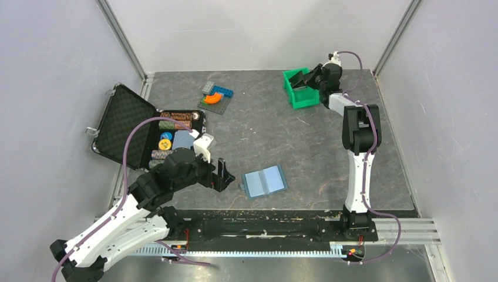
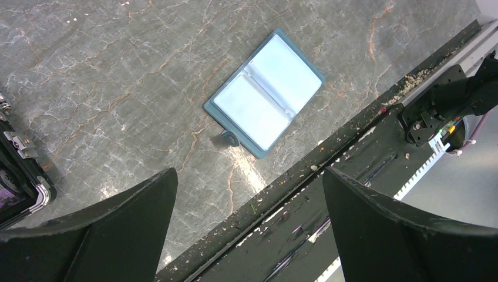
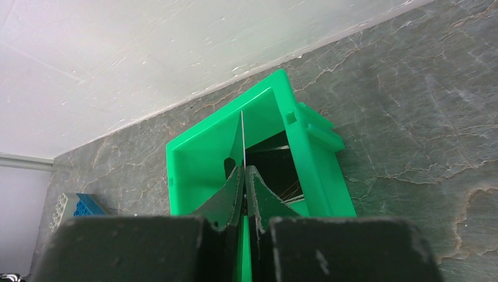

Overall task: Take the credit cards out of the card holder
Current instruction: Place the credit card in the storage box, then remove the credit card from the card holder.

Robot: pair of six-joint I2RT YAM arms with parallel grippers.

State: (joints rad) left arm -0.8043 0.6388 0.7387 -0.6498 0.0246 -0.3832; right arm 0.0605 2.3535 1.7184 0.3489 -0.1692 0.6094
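Note:
The card holder (image 1: pixel 264 181) lies opened flat on the table near the front edge, its light blue inner faces (image 2: pixel 265 94) up. My left gripper (image 1: pixel 223 174) hovers just to its left, open and empty (image 2: pixel 249 173). At the back right, my right gripper (image 1: pixel 309 80) is shut on a thin dark credit card (image 1: pixel 300 78) held over the green bin. In the right wrist view the card shows edge-on as a thin line (image 3: pixel 242 135) rising from the closed gripper (image 3: pixel 244 168). Another dark card (image 3: pixel 276 170) lies inside the bin.
The green bin (image 1: pixel 304 94) stands at the back right. A black foam-lined case (image 1: pixel 123 126) with poker chips (image 1: pixel 176 120) lies open at the left. Coloured building blocks (image 1: pixel 216 97) sit at the back centre. A black rail (image 2: pixel 329 200) runs along the front edge.

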